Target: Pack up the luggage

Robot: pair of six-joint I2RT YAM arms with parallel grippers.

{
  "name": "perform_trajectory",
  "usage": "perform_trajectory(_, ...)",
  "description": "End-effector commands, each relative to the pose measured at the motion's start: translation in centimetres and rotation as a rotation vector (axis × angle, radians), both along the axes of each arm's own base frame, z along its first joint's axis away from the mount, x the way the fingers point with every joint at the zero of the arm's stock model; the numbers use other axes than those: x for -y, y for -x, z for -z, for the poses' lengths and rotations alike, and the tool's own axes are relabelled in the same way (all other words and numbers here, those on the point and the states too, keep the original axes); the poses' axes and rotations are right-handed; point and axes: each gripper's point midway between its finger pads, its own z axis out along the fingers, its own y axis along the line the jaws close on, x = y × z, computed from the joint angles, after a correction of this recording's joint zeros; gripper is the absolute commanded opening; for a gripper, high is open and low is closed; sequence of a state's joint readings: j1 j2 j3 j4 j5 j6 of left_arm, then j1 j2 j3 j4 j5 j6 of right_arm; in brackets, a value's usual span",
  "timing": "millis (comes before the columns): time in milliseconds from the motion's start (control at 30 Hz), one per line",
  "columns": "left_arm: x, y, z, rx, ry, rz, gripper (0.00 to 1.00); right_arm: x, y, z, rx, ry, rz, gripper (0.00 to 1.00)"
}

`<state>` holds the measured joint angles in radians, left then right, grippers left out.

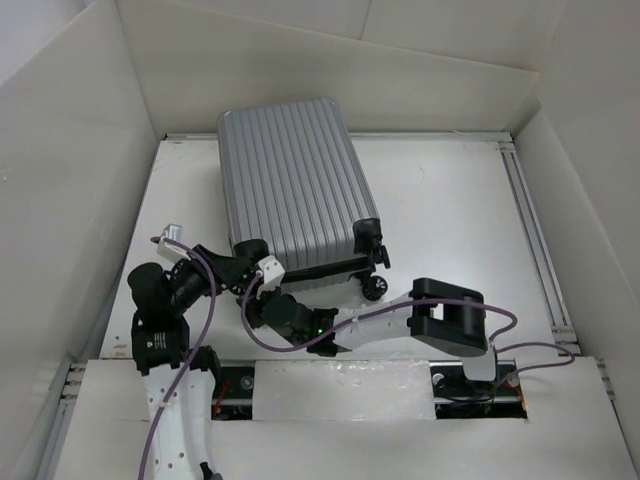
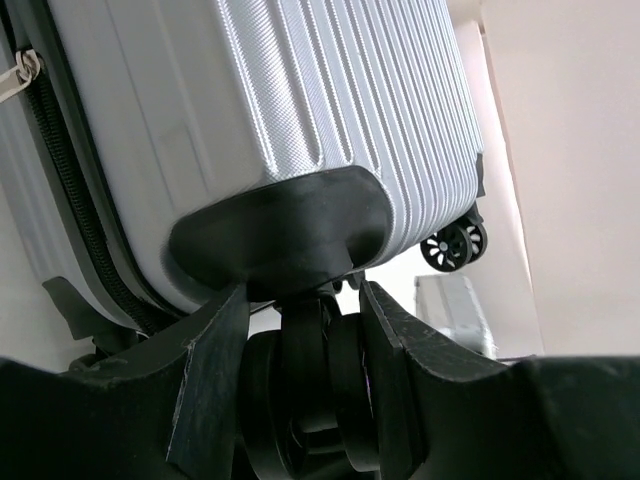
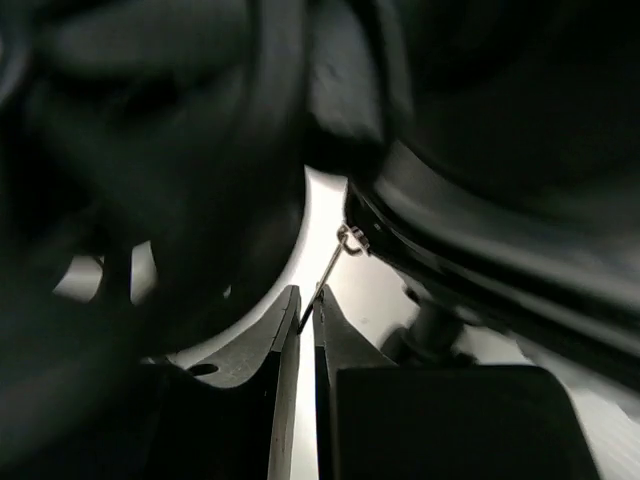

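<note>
The luggage (image 1: pixel 290 180), a silver-grey ribbed hard shell, lies flat and closed on the bench (image 1: pixel 450 200), upper centre of the top view, slightly turned. Its black wheels (image 1: pixel 375 288) are at its lower right end. Black trim (image 2: pixel 280 230) caps a corner.

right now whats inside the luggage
Nothing inside shows: the luggage lies lid down, ribbed shell covering everything. The right hand pinches its zipper pull; the left hand grips a spinner wheel.
</note>
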<state>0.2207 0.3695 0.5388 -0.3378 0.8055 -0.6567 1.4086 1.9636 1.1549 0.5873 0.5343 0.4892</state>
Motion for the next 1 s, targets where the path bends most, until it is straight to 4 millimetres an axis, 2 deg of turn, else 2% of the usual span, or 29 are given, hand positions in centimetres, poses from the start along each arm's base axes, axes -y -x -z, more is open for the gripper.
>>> perform_trajectory(0, 3.8, 3.8, -5.8, 0.235, 0.019, 0.285, 0.0, -5.7, 9.7, -5.2, -0.031, -0.191, -0.433, 0.0)
perform_trajectory(67, 4.0, 3.9, -6.2, 0.241, 0.042, 0.291, 0.0, -5.8, 11.4, -4.2, -0.06, -0.238, -0.524, 0.0)
perform_trajectory(100, 4.0, 4.0, -6.3, 0.25, 0.04, 0.3, 0.0, -5.8, 12.0, -6.2, -0.067, -0.335, -0.552, 0.0)
perform_trajectory(133, 4.0, 4.0, -6.3, 0.25, 0.04, 0.3, 0.0, -5.8, 12.4, -5.8, -0.076, -0.348, -0.57, 0.0)
perform_trajectory(167, 4.0, 4.0, -6.3, 0.25, 0.04, 0.3, 0.0, -5.1, 12.5, -4.5, -0.091, -0.335, -0.568, 0.0)
perform_trajectory(233, 4.1, 4.2, -6.5, 0.247, 0.041, 0.3, 0.0, -3.4, 11.9, -6.3, -0.079, -0.385, -0.503, 0.03)
perform_trajectory(267, 4.1, 4.2, -6.5, 0.247, 0.041, 0.3, 0.0, -1.4, 10.9, -4.3, -0.088, -0.342, -0.43, 0.12)
perform_trajectory(300, 3.9, 3.9, -6.0, 0.234, 0.044, 0.289, 0.0, 0.1, 10.3, -6.2, -0.088, -0.361, -0.393, 0.4)
perform_trajectory(333, 3.9, 3.9, -5.9, 0.244, 0.041, 0.289, 0.0, 1.3, 9.8, -6.0, -0.093, -0.33, -0.354, 0.51)
perform_trajectory(367, 3.9, 3.8, -5.8, 0.239, 0.049, 0.288, 0.0, 2.9, 8.6, -5.1, -0.097, -0.275, -0.274, 0.59)
perform_trajectory(400, 3.9, 3.7, -5.6, 0.242, 0.048, 0.288, 0.0, 4.0, 8.4, -5.0, -0.101, -0.229, -0.237, 0.67)
perform_trajectory(433, 3.9, 3.7, -5.7, 0.251, 0.045, 0.289, 0.0, 5.7, 7.7, -7.1, -0.103, -0.237, -0.187, 0.7)
perform_trajectory(467, 3.9, 3.5, -5.4, 0.246, 0.047, 0.289, 0.0, 7.5, 8.2, -5.0, -0.112, -0.116, -0.154, 0.72)
perform_trajectory(500, 3.9, 3.7, -5.5, 0.255, 0.044, 0.289, 0.0, 9.8, 7.2, -3.8, -0.113, -0.065, -0.078, 0.73)
perform_trajectory(533, 3.8, 3.4, -5.2, 0.252, 0.044, 0.28, 0.0, 11.6, 7.3, -5.8, -0.12, -0.097, -0.062, 0.75)
perform_trajectory(567, 3.8, 3.3, -5.0, 0.257, 0.042, 0.28, 0.0, 13.7, 7.1, -4.4, -0.156, -0.043, -0.022, 0.77)
perform_trajectory(633, 3.9, 3.3, -5.3, 0.263, 0.065, 0.278, 0.0, 18.0, 5.8, -5.1, -0.15, -0.063, 0.078, 0.81)
perform_trajectory(667, 3.8, 3.2, -5.8, 0.303, 0.059, 0.269, 0.0, 19.5, 5.2, -5.1, -0.16, -0.074, 0.117, 0.81)
perform_trajectory(700, 3.8, 3.1, -5.7, 0.304, 0.067, 0.268, 0.0, 21.4, 3.5, -4.7, -0.159, -0.053, 0.172, 0.81)
perform_trajectory(733, 3.8, 3.1, -6.0, 0.316, 0.07, 0.269, 0.0, 22.5, 3.1, -4.3, -0.172, -0.051, 0.171, 0.81)
perform_trajectory(767, 3.8, 3.0, -5.8, 0.311, 0.079, 0.268, 0.0, 23.6, 2.4, -6.4, -0.176, -0.117, 0.181, 0.82)
perform_trajectory(800, 3.8, 3.0, -6.0, 0.321, 0.076, 0.269, 0.0, 25.5, 0.5, -5.9, -0.174, -0.083, 0.243, 0.82)
perform_trajectory(833, 3.8, 2.7, -6.0, 0.32, 0.076, 0.269, 0.0, 26.9, -0.5, -6.0, -0.17, -0.076, 0.292, 0.84)
perform_trajectory(900, 3.6, 2.3, -5.7, 0.324, 0.068, 0.26, 0.0, 29.9, -2.3, -7.1, -0.17, -0.069, 0.382, 0.91)
perform_trajectory(933, 3.7, 2.2, -5.7, 0.323, 0.068, 0.269, 0.0, 31.8, -4.2, -7.4, -0.175, -0.073, 0.463, 0.94)
perform_trajectory(967, 3.7, 2.2, -5.7, 0.323, 0.068, 0.269, 0.0, 32.7, -5.1, -8.4, -0.171, -0.075, 0.495, 0.95)
